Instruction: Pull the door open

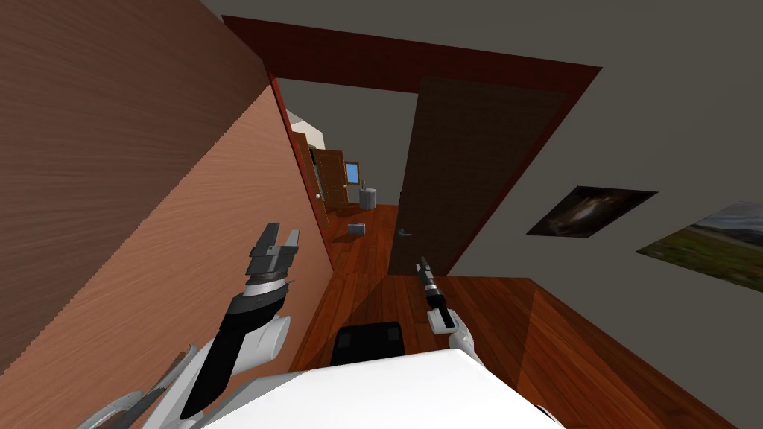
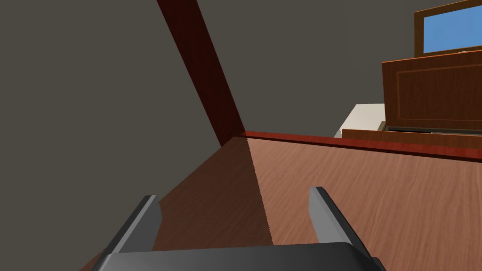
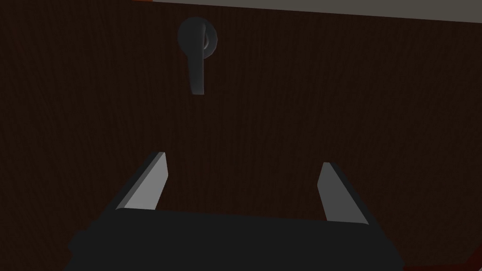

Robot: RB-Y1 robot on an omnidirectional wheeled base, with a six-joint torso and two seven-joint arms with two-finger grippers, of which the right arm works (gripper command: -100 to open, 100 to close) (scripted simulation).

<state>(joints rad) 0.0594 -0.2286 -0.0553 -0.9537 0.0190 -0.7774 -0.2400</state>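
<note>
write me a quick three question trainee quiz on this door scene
1. True or false: the right tool is shut on the door handle.
2. Fill in: the fingers of the left tool stand ____.
3. Which tool faces the dark door? A) left tool B) right tool

Key: 1 false, it is open and short of the door handle; 2 open; 3 B.
</note>
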